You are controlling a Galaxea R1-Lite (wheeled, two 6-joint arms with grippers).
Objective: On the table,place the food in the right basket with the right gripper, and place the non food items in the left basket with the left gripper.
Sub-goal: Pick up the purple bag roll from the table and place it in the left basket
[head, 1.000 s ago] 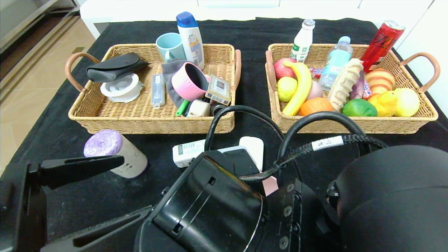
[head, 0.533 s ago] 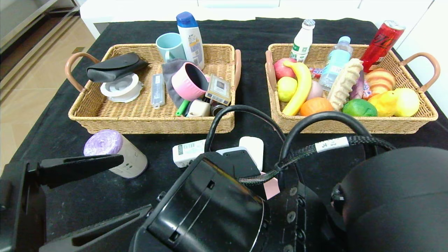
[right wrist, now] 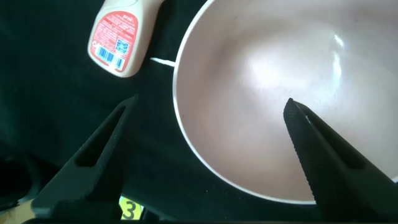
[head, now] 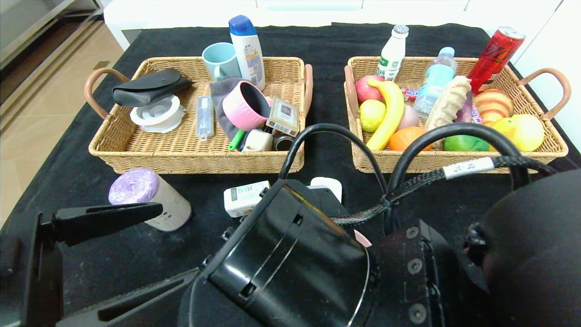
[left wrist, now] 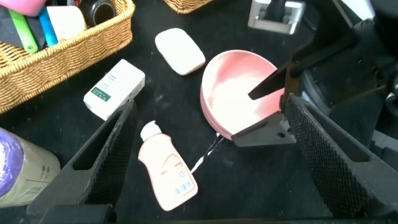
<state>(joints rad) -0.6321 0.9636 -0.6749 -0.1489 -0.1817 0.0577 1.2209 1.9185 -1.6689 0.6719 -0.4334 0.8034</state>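
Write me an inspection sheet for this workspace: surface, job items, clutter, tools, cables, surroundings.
Surface: table, black cloth with white scuffs.
Job's things: pink bowl, pink bottle, white bar, white box and grey roll are on the cloth, outside both baskets. An orange fruit is in the right basket.
Clutter: left basket and right basket are both crowded with other items.
Tools: right tool is open, straddling the bowl's rim. Left tool is open, beside the roll.
Cables: black loops on the right arm partly hide the right basket in the head view.
Surroundings: tiled floor on the left.
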